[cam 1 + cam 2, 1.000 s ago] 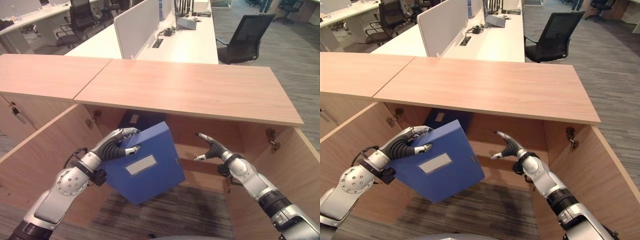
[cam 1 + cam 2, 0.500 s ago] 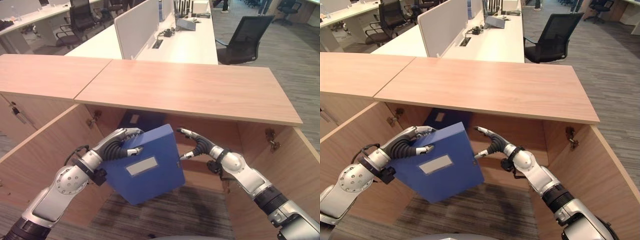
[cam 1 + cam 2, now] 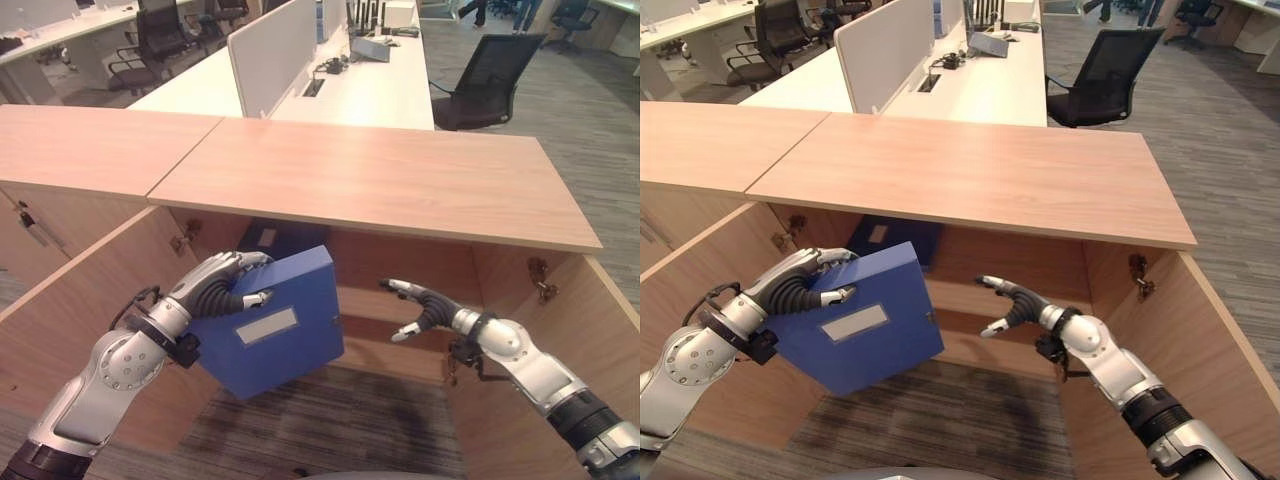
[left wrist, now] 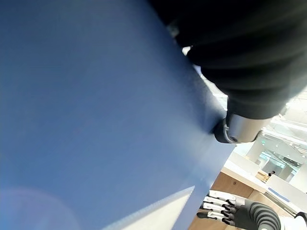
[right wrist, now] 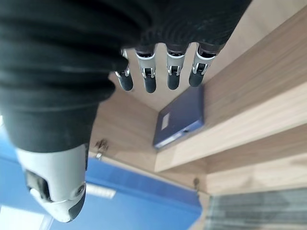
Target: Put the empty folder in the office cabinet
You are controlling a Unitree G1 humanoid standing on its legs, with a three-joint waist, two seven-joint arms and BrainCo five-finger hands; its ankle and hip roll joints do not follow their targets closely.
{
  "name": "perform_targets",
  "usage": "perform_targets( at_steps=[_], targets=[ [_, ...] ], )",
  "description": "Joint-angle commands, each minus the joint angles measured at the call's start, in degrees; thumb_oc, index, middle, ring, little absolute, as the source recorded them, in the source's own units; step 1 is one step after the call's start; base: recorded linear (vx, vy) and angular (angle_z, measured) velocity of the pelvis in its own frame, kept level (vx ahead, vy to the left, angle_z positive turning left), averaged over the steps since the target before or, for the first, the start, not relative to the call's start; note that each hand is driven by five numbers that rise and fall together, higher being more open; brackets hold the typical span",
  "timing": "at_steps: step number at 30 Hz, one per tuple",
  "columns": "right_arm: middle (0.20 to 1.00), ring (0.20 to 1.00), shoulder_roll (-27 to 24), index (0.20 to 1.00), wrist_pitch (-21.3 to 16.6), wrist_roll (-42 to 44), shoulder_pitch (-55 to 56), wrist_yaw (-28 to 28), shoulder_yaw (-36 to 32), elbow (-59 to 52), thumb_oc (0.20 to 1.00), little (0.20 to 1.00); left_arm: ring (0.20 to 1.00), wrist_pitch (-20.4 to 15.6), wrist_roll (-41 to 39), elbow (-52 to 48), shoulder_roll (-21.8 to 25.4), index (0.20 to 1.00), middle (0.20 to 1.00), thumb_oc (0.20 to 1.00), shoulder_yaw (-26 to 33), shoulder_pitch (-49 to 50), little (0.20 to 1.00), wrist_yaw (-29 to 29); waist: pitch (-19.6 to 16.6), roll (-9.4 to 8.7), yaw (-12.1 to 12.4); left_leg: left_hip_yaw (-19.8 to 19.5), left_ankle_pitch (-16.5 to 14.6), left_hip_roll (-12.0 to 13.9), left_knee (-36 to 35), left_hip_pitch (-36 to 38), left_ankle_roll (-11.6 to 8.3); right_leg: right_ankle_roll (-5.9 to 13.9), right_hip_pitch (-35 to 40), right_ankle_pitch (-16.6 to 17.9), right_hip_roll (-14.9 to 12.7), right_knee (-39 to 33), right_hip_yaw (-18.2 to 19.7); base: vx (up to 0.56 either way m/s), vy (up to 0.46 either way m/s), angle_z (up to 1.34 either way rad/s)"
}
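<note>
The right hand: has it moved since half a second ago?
Yes. The right hand has drawn back to the robot's right, away from the blue folder, toward the cabinet's right wall.

The left arm comes in from the lower left, bent at the elbow, forearm angled up and to the right. The left hand (image 3: 222,285) has its fingers curled over the top edge of the blue folder (image 3: 275,330) with the thumb pressed on its front face, holding it tilted. The right arm reaches in from the lower right, forearm pointing left. The right hand (image 3: 425,306) hangs free to the right of the folder, fingers nearly straight and spread, thumb apart, touching nothing
</note>
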Motion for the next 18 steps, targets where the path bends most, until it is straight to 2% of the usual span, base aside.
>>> perform_targets(
  at_steps=[1, 6, 18],
  targets=[
    [1.000, 1.000, 0.4, 1.000, -1.7, 0.5, -2.4, -0.2, 0.4, -1.3, 1.000, 1.000, 0.200, -3.4, -1.4, -2.1, 0.2, 0.200, 0.200, 0.200, 3.9, -0.4, 0.200, 1.3, -2.6, -3.73, -0.3, -0.6, -5.9, -3.4, 0.1, 1.4, 1.49, 3.89, -2.6, 2.4, -0.2, -0.5, 1.3, 0.00, 0.000, 0.00],
    [1.000, 1.000, 3.2, 1.000, -1.9, 0.3, -4.0, -0.7, 2.2, 0.0, 1.000, 1.000, 0.200, -3.6, -4.9, -3.8, -1.5, 0.200, 0.200, 0.200, 2.0, -2.2, 0.200, 0.3, -2.5, -3.77, -0.3, -0.5, -5.9, -3.3, 0.1, 1.3, 1.53, 3.80, -2.6, 2.3, -0.2, -0.5, 1.3, 0.00, 0.000, 0.00],
    [1.000, 1.000, 7.5, 1.000, -2.0, 1.3, -7.5, -1.6, 5.4, 0.3, 1.000, 1.000, 0.200, -3.8, -6.0, -4.8, -2.6, 0.200, 0.200, 0.200, -1.4, -5.5, 0.200, 0.9, -2.4, -3.70, -0.2, -0.7, -5.9, -3.3, 0.1, 1.5, 1.56, 3.66, -2.5, 2.2, -0.1, -0.5, 1.5, 0.00, 0.000, 0.00]
  ],
)
